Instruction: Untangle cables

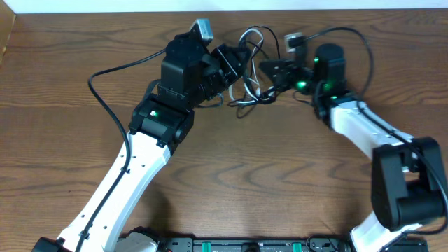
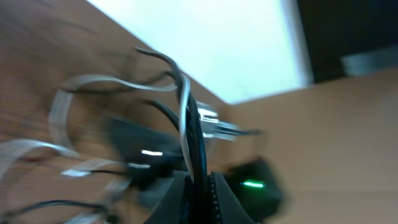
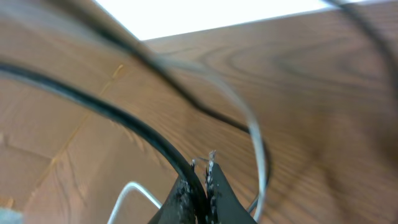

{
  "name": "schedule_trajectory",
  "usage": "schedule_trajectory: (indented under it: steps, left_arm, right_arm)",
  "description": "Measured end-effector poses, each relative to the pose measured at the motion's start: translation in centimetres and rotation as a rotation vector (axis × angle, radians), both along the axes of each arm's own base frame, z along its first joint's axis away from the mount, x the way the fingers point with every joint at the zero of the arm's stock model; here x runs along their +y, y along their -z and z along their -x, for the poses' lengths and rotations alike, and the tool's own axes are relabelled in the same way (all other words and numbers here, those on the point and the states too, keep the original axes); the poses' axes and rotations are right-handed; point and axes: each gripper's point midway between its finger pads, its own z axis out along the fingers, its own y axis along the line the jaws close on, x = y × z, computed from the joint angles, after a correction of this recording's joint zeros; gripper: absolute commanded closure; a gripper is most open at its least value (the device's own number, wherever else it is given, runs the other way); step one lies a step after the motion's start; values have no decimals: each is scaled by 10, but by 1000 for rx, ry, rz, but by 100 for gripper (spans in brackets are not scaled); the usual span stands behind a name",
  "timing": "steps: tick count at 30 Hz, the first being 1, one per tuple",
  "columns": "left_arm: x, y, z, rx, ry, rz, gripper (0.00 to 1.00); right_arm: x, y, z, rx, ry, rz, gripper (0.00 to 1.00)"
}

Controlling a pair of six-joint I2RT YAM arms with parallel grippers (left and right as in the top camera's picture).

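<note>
A tangle of thin black and white cables (image 1: pixel 246 87) hangs over the back middle of the wooden table, between the two arms. My left gripper (image 1: pixel 234 64) is shut on the cables; in the blurred left wrist view a black cable (image 2: pixel 198 155) and a white cable (image 2: pixel 183 112) rise from between its jaws (image 2: pixel 200 190). My right gripper (image 1: pixel 269 68) is shut on a black cable (image 3: pixel 118 118), which runs from its fingertips (image 3: pixel 202 168) up to the left. A white cable (image 3: pixel 252 134) curves past its right side.
A thicker black arm cord (image 1: pixel 105 77) loops left of the left arm. The right arm's cord (image 1: pixel 364 49) arcs at the back right.
</note>
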Motion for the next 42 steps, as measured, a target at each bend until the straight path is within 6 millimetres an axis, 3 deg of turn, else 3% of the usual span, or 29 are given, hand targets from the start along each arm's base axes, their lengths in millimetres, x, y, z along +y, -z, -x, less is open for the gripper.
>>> schedule_trajectory:
  steps: [3,7,11,16,18,25,27,31,34,36,42]
  left_arm:
    - [22,22,-5,22,-71,-130,92]
    - [50,45,-10,33,-126,-296,92]
    - [67,56,-10,6,-100,-441,92]
    - [79,78,3,3,8,-638,89]
    - [85,86,8,8,45,-707,83]
    - [113,100,12,28,68,-878,29]
    - [114,100,12,24,68,-888,21]
    - [112,100,12,16,84,-887,20]
    - [105,98,13,5,110,-856,20]
    - [99,99,12,-2,131,-834,20]
    - [89,99,3,-34,147,-801,20]
  right_arm:
    - [-32,-10,1,63,69,-7,99]
    - [-62,-42,26,117,146,25,99]
    - [-79,-78,53,105,224,98,99]
    - [-98,-98,73,138,297,193,99]
    - [-104,-101,76,155,321,228,99]
    - [-128,-92,79,205,405,312,99]
    - [-129,-89,82,219,401,321,99]
    - [-115,-97,87,208,360,330,99]
    - [-98,-128,85,130,322,313,99]
    - [-88,-169,82,31,306,283,99]
    - [-85,-279,84,-224,331,196,99]
